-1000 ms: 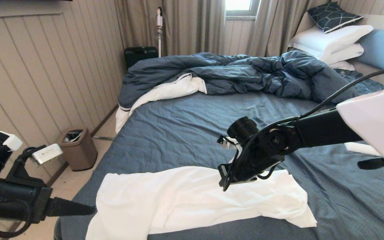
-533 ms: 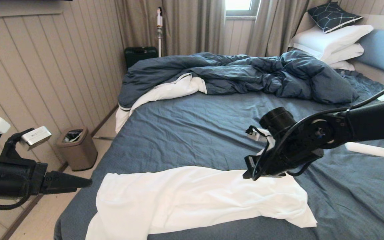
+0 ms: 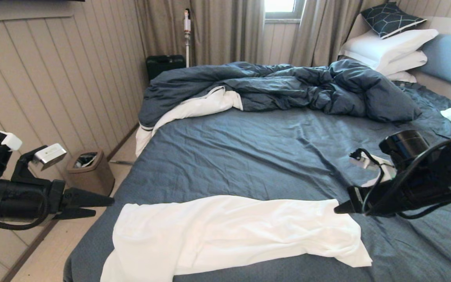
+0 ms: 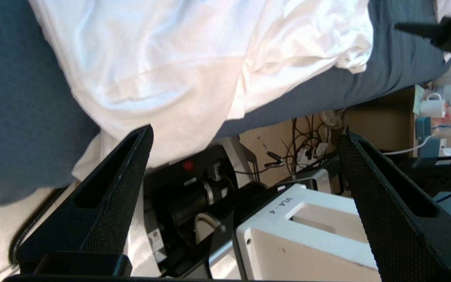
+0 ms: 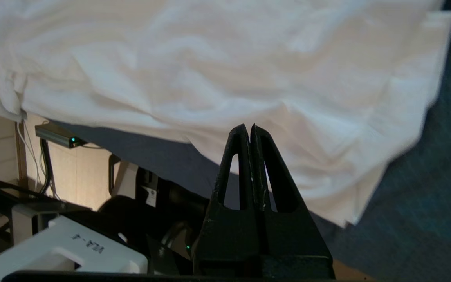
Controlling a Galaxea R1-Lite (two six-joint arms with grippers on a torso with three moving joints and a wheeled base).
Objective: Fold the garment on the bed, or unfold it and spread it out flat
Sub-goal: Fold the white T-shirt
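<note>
A white garment (image 3: pixel 229 231) lies crumpled in a long band across the near edge of the bed (image 3: pixel 229 156), whose sheet is dark blue-grey and wrinkled. My left gripper (image 3: pixel 104 207) hangs open just off the bed's left side, level with the garment's left end and holding nothing. In the left wrist view the gripper (image 4: pixel 246 131) has wide-spread fingers, with the garment (image 4: pixel 170 58) beyond them. My right gripper (image 3: pixel 337 209) is shut and empty, its tip at the garment's far right corner. In the right wrist view its tips (image 5: pixel 249 127) point at the garment (image 5: pixel 210 58).
A rumpled duvet (image 3: pixel 288 86) is heaped across the far half of the bed, with white pillows (image 3: pixel 390 47) and a blue headboard (image 3: pixel 450 58) at the back right. A brown bin (image 3: pixel 90 174) stands on the floor by the panelled wall. A black case (image 3: pixel 165 64) is in the corner.
My right arm has swung to the right, from over the garment's middle to its right end, staying shut. My left gripper has opened and shifted slightly beside the bed.
</note>
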